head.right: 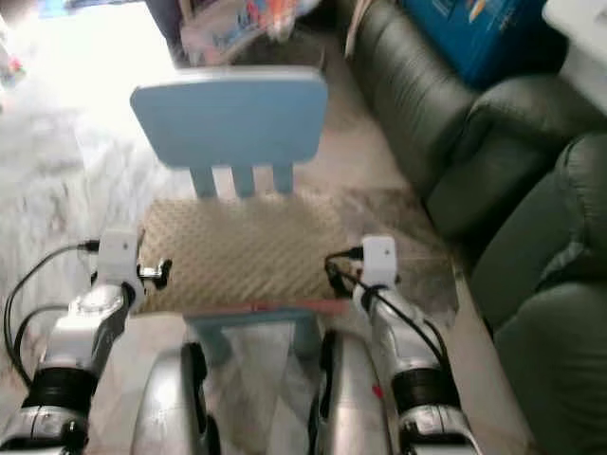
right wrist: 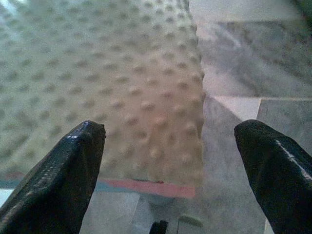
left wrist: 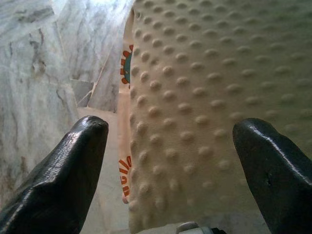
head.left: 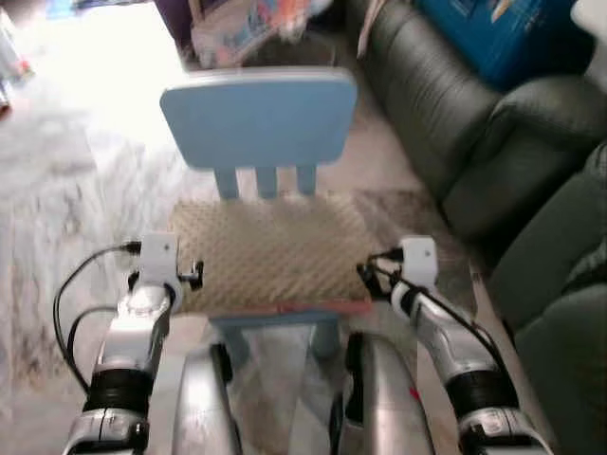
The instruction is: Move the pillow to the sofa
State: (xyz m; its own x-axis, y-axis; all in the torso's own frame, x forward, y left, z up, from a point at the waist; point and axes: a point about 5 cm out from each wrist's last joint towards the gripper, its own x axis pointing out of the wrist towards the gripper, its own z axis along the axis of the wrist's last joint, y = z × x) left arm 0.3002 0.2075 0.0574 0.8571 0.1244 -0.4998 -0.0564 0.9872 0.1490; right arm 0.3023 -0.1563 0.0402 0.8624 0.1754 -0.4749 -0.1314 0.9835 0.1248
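A beige pillow (head.left: 275, 251) with a bumpy surface lies flat on the seat of a light blue child's chair (head.left: 258, 118). Its front edge shows a red strip. My left gripper (left wrist: 171, 126) is open at the pillow's front left corner, with the pillow's edge between its two black fingers (left wrist: 73, 165). At the front right corner my right gripper (right wrist: 170, 126) is also open, one finger over the pillow and the other over the floor. The dark leather sofa (head.left: 455, 104) stands to the right of the chair.
A blue box (head.left: 503, 33) lies on the sofa at the back right. Another dark seat (head.left: 560, 284) stands close on my right. Marble floor (head.left: 66, 190) spreads out to the left. Clutter (head.left: 247, 33) sits behind the chair.
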